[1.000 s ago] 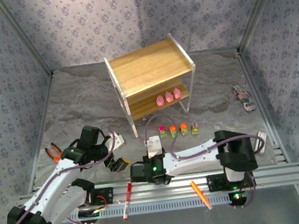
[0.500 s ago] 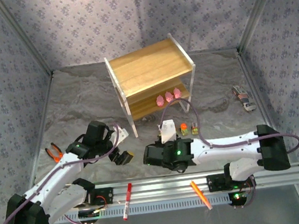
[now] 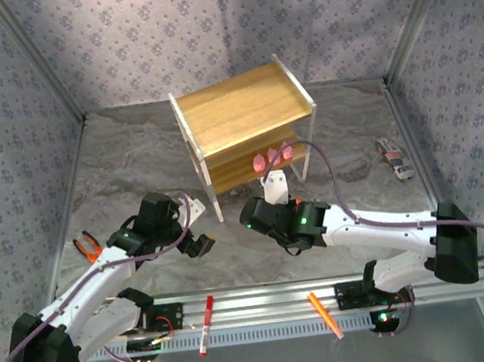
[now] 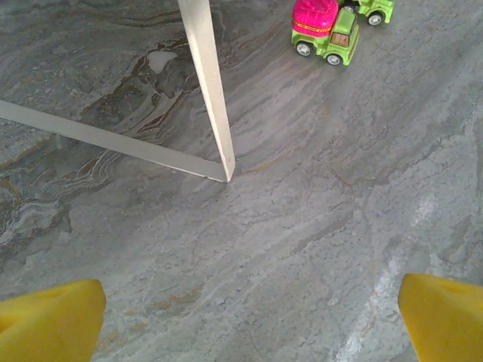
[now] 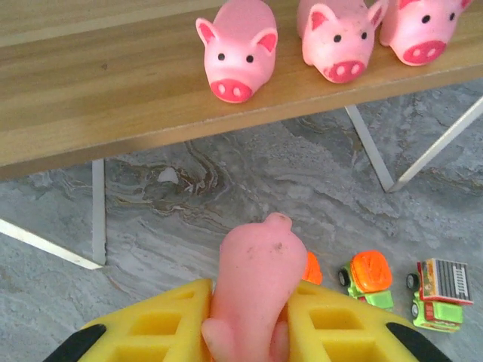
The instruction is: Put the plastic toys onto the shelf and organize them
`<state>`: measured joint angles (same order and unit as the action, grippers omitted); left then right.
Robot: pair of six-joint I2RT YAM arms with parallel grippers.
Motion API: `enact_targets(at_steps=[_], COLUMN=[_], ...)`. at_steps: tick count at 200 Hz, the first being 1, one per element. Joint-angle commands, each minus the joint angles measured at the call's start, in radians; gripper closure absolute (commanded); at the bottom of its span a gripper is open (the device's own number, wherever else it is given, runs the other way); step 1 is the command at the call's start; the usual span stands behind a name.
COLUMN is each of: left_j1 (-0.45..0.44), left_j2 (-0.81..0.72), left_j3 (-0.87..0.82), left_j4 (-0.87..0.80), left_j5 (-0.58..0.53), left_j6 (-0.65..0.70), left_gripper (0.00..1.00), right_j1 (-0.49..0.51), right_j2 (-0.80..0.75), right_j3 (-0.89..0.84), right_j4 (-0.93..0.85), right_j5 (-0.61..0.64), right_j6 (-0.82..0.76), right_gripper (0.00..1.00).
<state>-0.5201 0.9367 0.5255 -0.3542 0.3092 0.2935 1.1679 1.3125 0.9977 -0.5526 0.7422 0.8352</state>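
Right wrist view: the right gripper [image 5: 249, 296], clamped on a pink pig [image 5: 253, 260], has advanced past the toy trucks [image 5: 366, 276], now below-right of its fingers, to face the shelf's lower board [image 5: 113, 98], where three pigs [image 5: 339, 41] stand just ahead; the fourth likely goes beside them. The left gripper [image 4: 245, 320], pads apart, hovers short of the shelf leg [image 4: 211, 90].

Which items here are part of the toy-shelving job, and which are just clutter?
Job: shelf; three pigs on its lower board; fourth pig in the right gripper; trucks.
Clutter: pliers; red marker; orange marker; grey item far right.
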Motion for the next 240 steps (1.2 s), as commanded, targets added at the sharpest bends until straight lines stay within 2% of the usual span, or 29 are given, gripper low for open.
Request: enact_targets(at_steps=[1,123,240], left_j1=[-0.009,-0.014,-0.014], left_j2=[-0.016,-0.049,-0.068], left_j3=[0.011,-0.062,-0.097], left_j4=[0.014,0.023,0.029], left_j5=[-0.008,-0.020,-0.010], left_j6=[-0.006,0.049,0.048], left_gripper=[0.00,0.00,0.00], right_j1=[-0.032,-0.130,-0.184], right_j2=[0.012,0.197,0.251], right_j3=[0.032,0.247,0.275], right_j4=[0.060,0.107,0.137], right_j5=[-0.054,-0.138,-0.179], right_j6=[-0.084,-0.244,-0.269], right_gripper=[0.73,0.72,0.72])
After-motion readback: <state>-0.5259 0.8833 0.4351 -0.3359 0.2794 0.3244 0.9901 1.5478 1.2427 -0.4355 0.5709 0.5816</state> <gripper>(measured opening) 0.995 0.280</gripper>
